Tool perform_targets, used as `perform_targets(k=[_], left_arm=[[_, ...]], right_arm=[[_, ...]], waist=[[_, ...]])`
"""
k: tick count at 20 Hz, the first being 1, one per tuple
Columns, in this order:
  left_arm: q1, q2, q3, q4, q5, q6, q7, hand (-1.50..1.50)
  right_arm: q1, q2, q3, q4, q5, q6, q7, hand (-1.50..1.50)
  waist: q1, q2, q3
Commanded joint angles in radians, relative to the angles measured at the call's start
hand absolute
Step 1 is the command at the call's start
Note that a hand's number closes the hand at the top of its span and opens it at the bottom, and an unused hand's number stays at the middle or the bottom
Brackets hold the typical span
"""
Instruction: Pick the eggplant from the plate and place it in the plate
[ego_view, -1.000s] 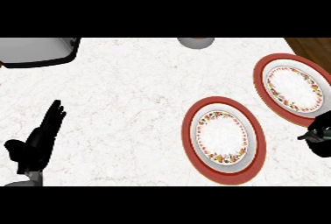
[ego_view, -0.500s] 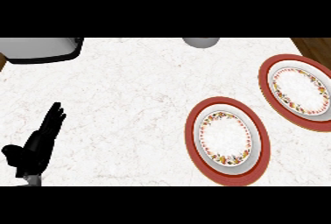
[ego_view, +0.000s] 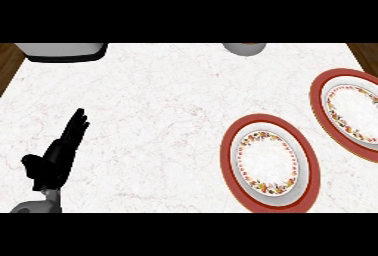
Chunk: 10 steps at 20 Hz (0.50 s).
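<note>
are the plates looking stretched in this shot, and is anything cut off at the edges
Head view: the near plate reads as a tall, tilted oval, taller than wide. The far plate is cropped by the right edge. A grey container and a grey round object are cut at the top. The left hand shows whole, fingers straight.

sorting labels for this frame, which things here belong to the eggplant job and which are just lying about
Job: near plate; far plate; left hand, open, resting at lower left. No eggplant shows.

Lying about: grey object at the counter's top left; grey round object at the top edge.
</note>
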Motion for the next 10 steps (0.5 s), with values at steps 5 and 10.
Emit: perform_targets(k=[5, 10], left_arm=[[-0.022, -0.024, -0.006, -0.013, -0.028, -0.003, 0.025, 0.00], [-0.018, -0.032, 0.013, 0.021, -0.025, -0.018, -0.003, 0.00]], right_arm=[[-0.067, 0.011, -0.035, -0.124, 0.003, 0.073, 0.092, 1.50], [-0.230, -0.021, 0.077, -0.054, 0.046, 0.094, 0.146, 1.50]], waist=[[0.024, 0.003, 0.000], [0.032, 0.005, 0.000]])
